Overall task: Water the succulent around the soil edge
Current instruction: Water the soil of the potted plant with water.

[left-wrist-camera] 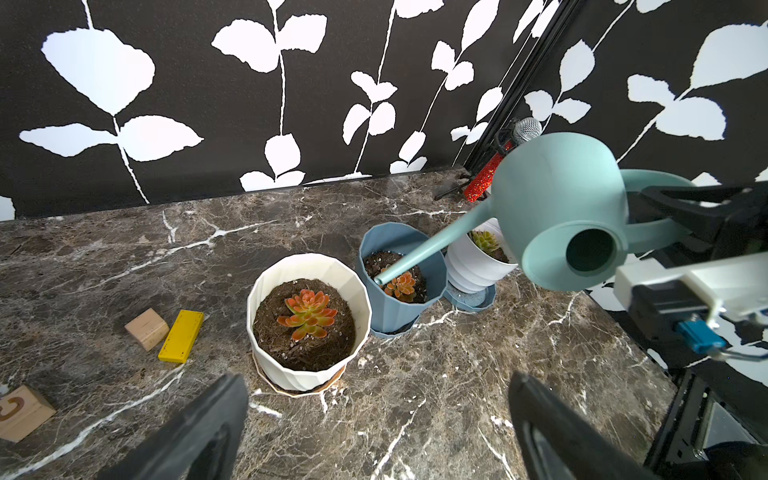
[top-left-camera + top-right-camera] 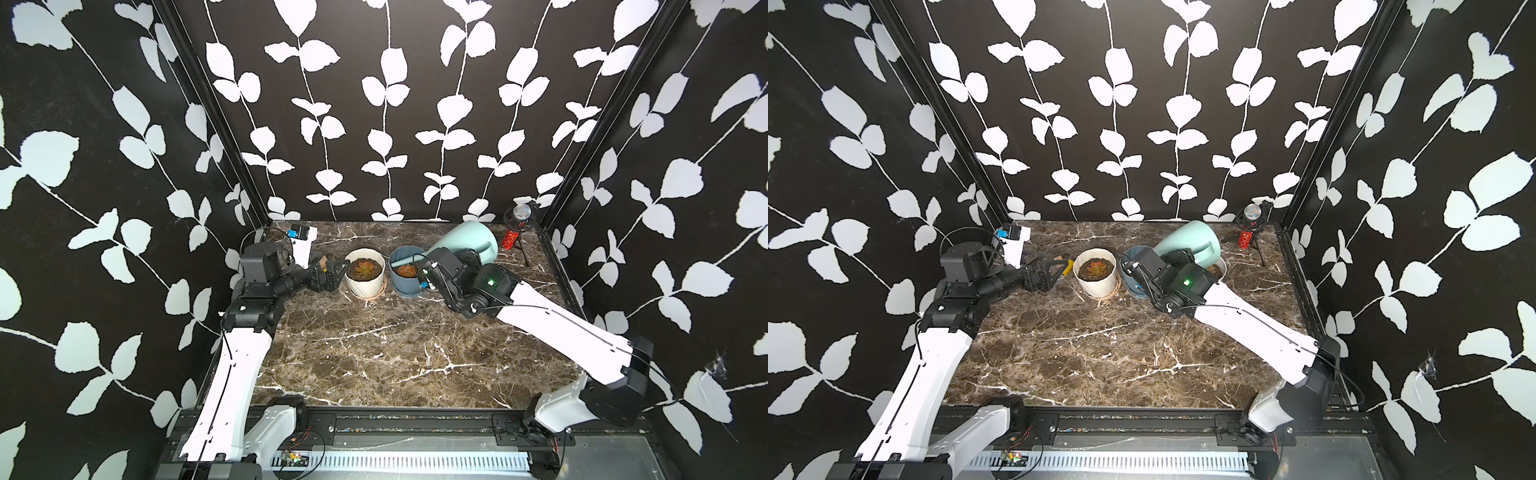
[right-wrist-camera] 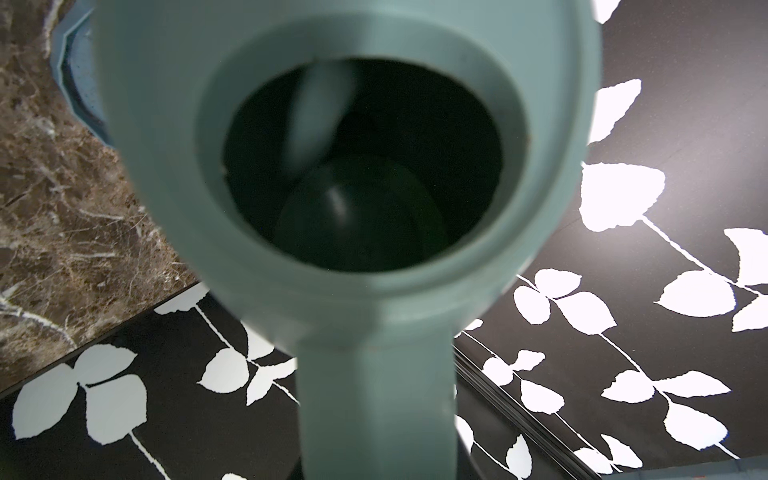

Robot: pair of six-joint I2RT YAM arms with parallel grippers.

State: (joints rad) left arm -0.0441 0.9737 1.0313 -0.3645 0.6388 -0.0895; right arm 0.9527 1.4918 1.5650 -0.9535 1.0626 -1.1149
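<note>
Dark marble tabletop [image 2: 395,353], black walls [image 2: 374,104] w/ white leaf print all round. 3 pots sit in a row toward the back. The cream pot [image 1: 299,374] is on the robot's left w/ the cream-pot succulent [image 1: 307,316], orange. The blue pot [image 1: 390,320] is just beside it, and a small white pot [image 1: 473,266] w/ a green succulent [image 1: 485,241] is right next to that.

The right gripper [image 1: 660,216] is pinching the handle of the teal watering can [image 1: 557,208]. The can is held up off the table and tipped fwd. Its spout tip [image 1: 380,279] hangs over the soil in the blue pot, just beside the blue-pot succulent [image 1: 402,286], which is orange too. Can't tell if it touches.

The left gripper [image 1: 378,380] is raised beside the cream pot, jaws spread wide, nothing in them.

A yellow block [image 1: 181,336] and a wooden cube [image 1: 146,334] touch each other near the cream pot. 1 lettered block [image 1: 23,411] lies further off. A mic [image 2: 517,226] w/ a red glitter handle stands in the back corner.
</note>
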